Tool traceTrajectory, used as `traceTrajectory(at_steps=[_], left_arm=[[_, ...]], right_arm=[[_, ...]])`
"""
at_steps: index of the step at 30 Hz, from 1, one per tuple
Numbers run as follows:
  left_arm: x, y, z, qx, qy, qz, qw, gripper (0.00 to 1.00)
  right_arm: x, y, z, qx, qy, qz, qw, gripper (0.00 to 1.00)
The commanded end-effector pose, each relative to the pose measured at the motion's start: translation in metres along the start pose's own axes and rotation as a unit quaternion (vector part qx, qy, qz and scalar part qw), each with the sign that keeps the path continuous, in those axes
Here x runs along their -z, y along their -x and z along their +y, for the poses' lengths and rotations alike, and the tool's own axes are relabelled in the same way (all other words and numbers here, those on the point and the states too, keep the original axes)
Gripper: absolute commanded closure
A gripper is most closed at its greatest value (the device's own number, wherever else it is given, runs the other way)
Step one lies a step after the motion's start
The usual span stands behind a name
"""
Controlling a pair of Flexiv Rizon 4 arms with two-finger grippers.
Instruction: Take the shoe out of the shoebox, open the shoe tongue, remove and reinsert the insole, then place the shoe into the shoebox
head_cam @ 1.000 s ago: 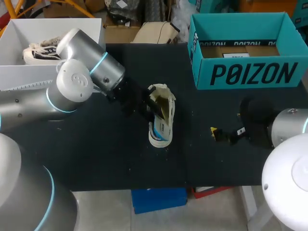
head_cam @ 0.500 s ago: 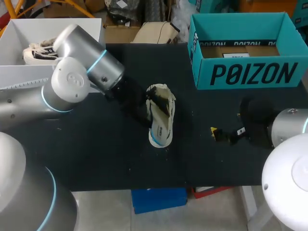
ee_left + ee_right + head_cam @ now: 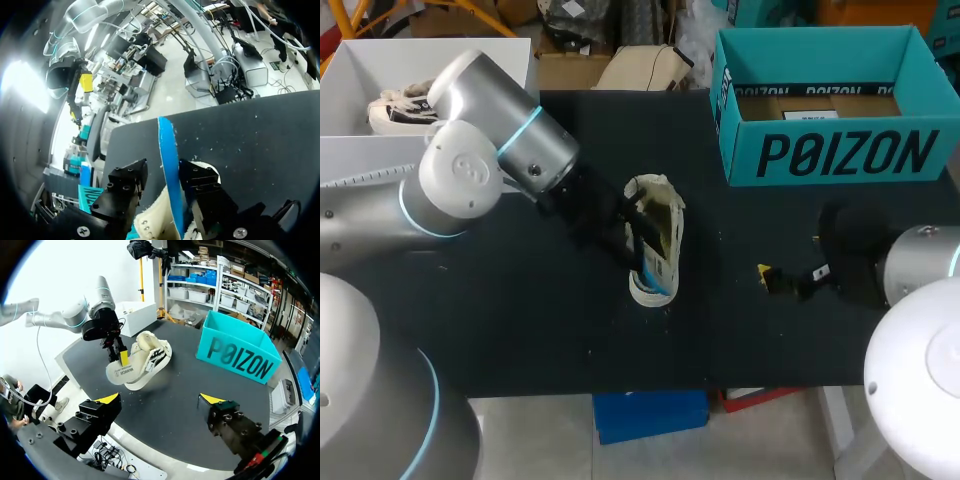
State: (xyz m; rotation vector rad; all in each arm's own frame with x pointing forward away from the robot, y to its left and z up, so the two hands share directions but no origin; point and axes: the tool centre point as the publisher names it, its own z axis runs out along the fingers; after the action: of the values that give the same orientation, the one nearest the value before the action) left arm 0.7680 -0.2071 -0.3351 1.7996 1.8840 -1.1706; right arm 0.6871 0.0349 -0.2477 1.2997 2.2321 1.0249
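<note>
- Head view: the left arm comes in from the left, and its left tool (image 3: 625, 228) is down at the left side of the shoe (image 3: 657, 235).
- The shoe lies in the middle of the dark counter (image 3: 520, 320), lengthwise from far to near, with its cream upper turned toward the tool.
- The teal shoebox (image 3: 840, 150) stands open at the far right, well apart from the shoe, with brown card showing inside.
- The right tool (image 3: 772, 275) hangs over the near right of the counter, apart from the shoe.
- Left wrist view: a blue insole (image 3: 169, 160) stands on edge up through the middle of the left tool, rising out of the cream shoe beneath it. Whether the tool is clamped on the insole, I cannot tell.
- Right wrist view: the right tool has its two yellow-tipped fingers (image 3: 107, 399) spread wide with nothing between them.
- Ahead of it the shoe stands upright, striped side toward this tool, with the left tool on its far-left side and the shoebox off to the right.
</note>
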Motion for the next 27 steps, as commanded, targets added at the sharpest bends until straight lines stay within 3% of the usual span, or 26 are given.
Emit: traceTrajectory(at_steps=[1, 11, 27], left_arm=[[0.001, -0.002, -0.006, 0.001, 0.001, 0.006, 1.0, 1.0], [0.001, -0.001, -0.003, -0.012, 0.014, -0.013, 1.0, 1.0], [-0.007, -0.003, 0.024, -0.005, 0.064, -0.012, 0.998, 1.0]], right_arm=[[0.0, -0.001, -0.002, 0.0, 0.002, -0.001, 1.0, 0.0], [0.0, -0.001, -0.002, 0.0, 0.002, -0.001, 1.0, 0.0], [0.0, -0.001, -0.002, 0.0, 0.002, -0.001, 1.0, 0.0]])
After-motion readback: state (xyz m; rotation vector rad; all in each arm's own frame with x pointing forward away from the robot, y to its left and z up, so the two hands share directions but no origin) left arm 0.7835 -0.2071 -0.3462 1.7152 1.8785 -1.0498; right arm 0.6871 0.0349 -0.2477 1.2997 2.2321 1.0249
